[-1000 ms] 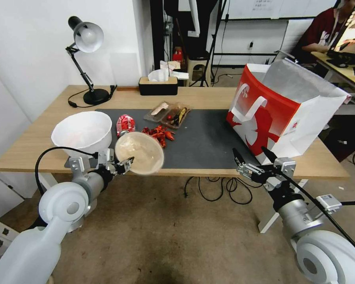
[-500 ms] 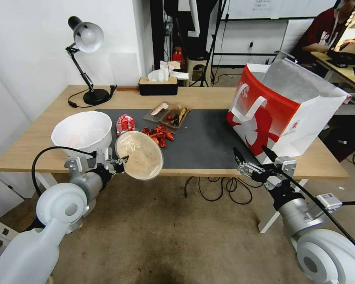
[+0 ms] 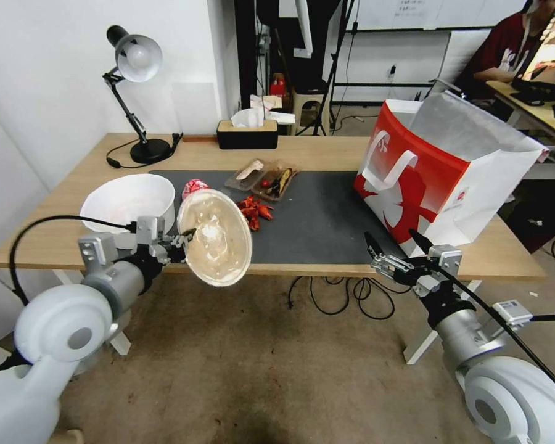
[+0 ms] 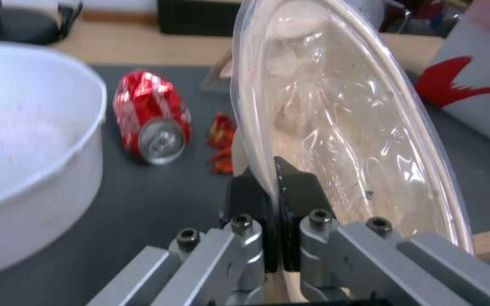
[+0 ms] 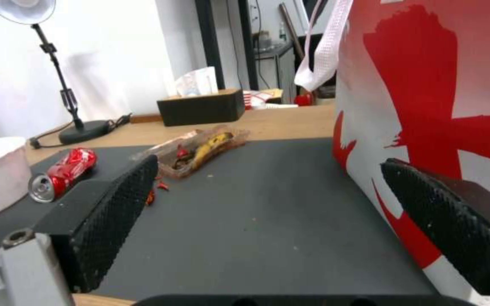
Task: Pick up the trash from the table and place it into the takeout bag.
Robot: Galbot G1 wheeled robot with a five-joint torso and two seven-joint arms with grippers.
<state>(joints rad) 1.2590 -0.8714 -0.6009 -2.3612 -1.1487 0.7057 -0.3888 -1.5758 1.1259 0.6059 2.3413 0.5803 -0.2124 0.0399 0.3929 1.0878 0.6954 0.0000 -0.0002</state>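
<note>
My left gripper (image 3: 186, 238) is shut on the rim of a shallow beige bowl (image 3: 216, 239) covered with clear film. It holds the bowl tipped on edge above the table's (image 3: 327, 149) front edge. In the left wrist view the fingers (image 4: 290, 187) pinch that rim of the bowl (image 4: 341, 127). A crushed red can (image 4: 151, 117) lies on the dark mat behind the bowl, beside red scraps (image 3: 254, 211) and a clear tray of leftovers (image 3: 262, 174). The red-and-white takeout bag (image 3: 438, 166) stands open at the right. My right gripper (image 3: 398, 243) hovers open near the bag's front corner.
A big white bowl (image 3: 129, 200) sits at the left of the table, close to my left arm. A black desk lamp (image 3: 135, 61) and a dark tissue box (image 3: 246, 132) stand along the back edge. Cables hang under the table.
My left arm has risen, with little sideways movement, tipping the beige bowl more upright. The right arm has not moved.
</note>
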